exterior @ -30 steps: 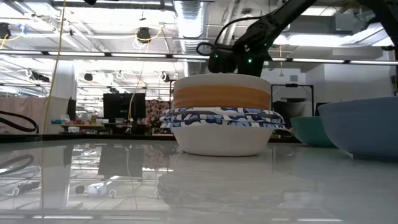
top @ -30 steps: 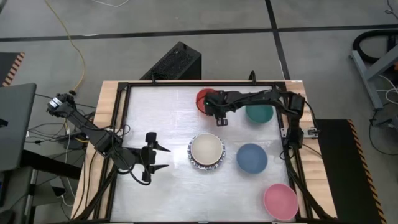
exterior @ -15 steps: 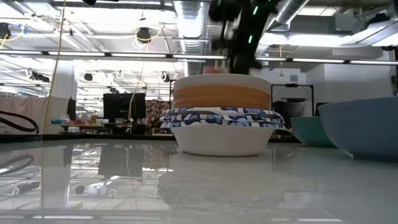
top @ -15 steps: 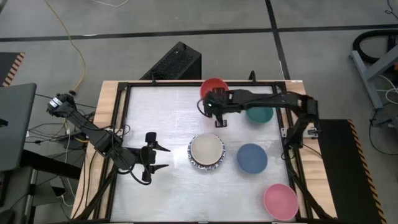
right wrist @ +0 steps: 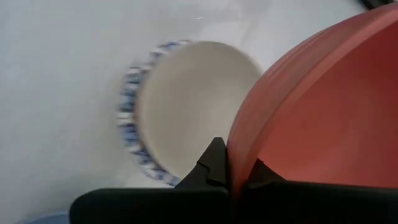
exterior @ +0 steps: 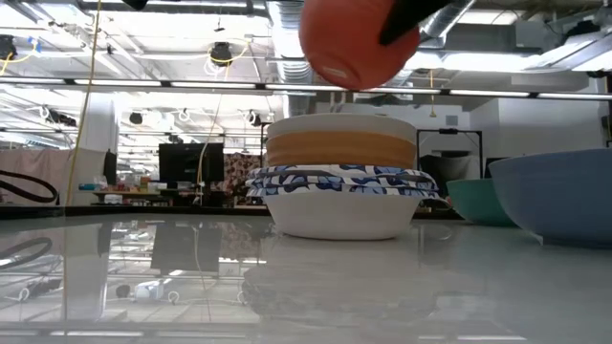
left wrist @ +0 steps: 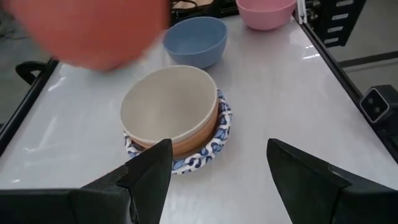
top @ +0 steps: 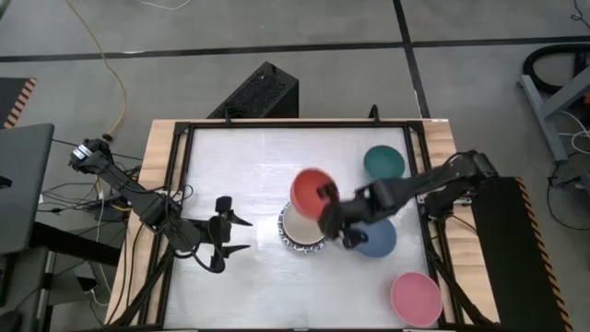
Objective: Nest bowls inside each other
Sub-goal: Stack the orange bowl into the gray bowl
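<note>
I am carrying the plain red round bowl [top: 311, 192] in my right gripper [right wrist: 233, 172], fingers pinching its rim, and it is hanging in the air above the nested stack [top: 305, 226] near the table's middle — a cream bowl [left wrist: 168, 107] sitting in an orange one, inside the white bowls with blue-patterned rims (how many I cannot tell). So the stack is partly built. Three are waiting loose on the table: the slate-blue bowl [top: 376, 238] just beside the stack, the dark green bowl [top: 383, 163] behind it, and the pink bowl [top: 416, 298] at the near corner. My left gripper [top: 235, 234] is idling with fingers spread, well apart.
</note>
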